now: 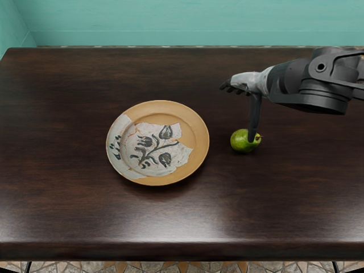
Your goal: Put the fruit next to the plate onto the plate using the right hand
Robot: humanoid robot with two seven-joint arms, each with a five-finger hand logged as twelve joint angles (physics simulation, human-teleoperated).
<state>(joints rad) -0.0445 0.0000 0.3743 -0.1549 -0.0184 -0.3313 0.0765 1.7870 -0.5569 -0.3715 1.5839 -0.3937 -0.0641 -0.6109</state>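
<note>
While fruit (243,141) sits on table (284,193) just beside plate (196,128), rt hand (244,84) hangs over it, fingers spread.

I am looking down at a dark wooden table (85,216) that is filling most of my view, its polished top catching a soft sheen. An orange-rimmed plate (199,139) with a dark flower pattern is lying flat near the middle. A small green fruit (242,143) is sitting on the bare wood just beside the plate's right edge, not touching it.
</note>
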